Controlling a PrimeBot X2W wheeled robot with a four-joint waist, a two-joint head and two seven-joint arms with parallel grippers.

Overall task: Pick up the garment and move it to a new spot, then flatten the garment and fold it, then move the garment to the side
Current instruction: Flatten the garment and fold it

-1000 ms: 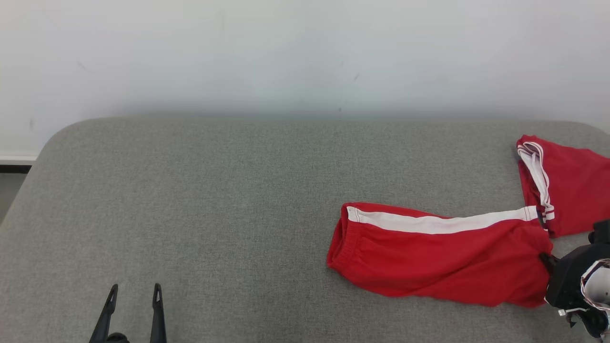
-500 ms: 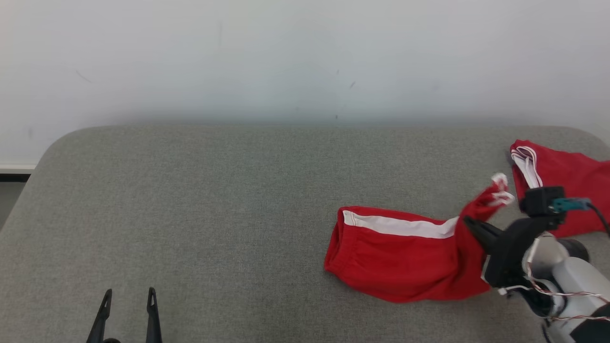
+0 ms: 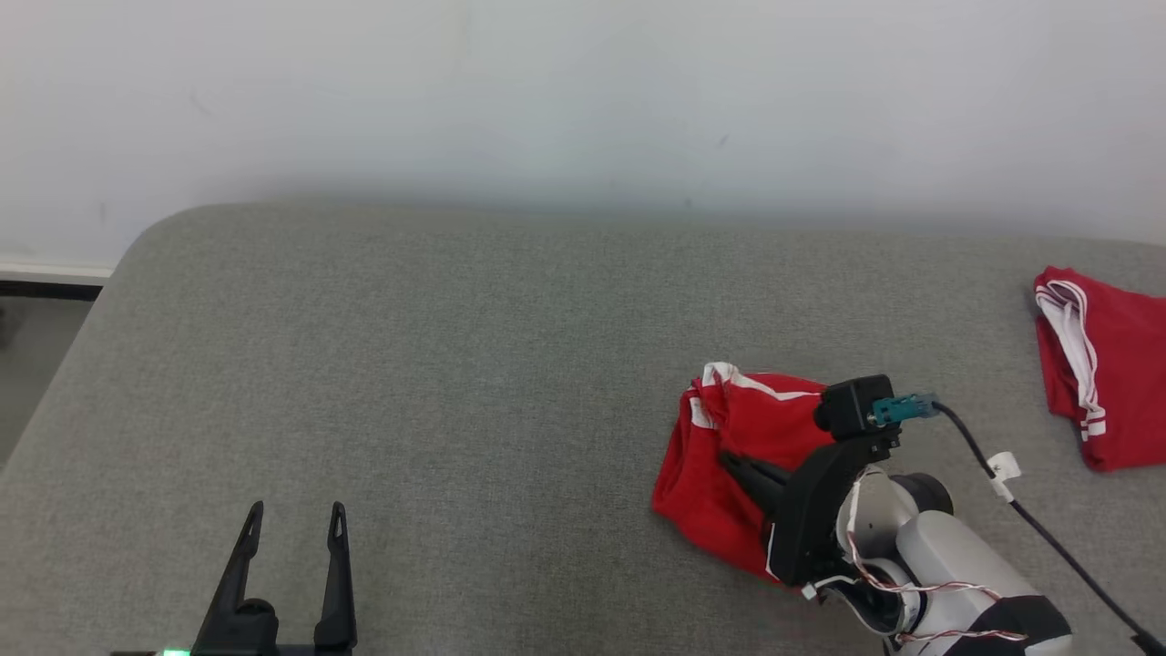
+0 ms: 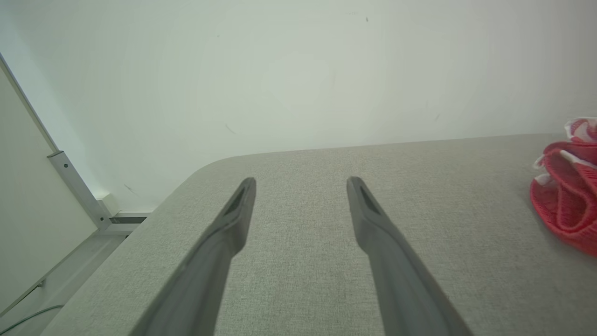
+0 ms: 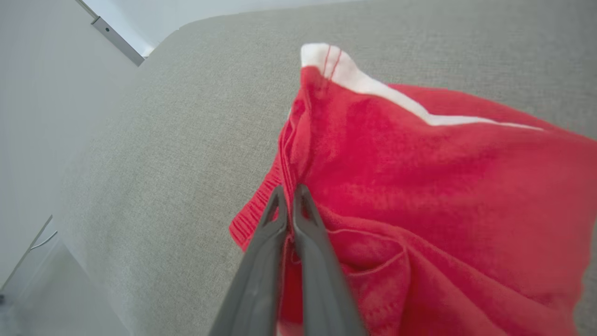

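Red fabric shorts with a white side stripe lie doubled over at the right front of the grey cloth-covered table, with a fold pinched in the closed fingers of the right gripper. The fold is best finished by laying that edge squarely over the elastic waistband before release. The left gripper, fingers spread and empty, waits at the table's left front.
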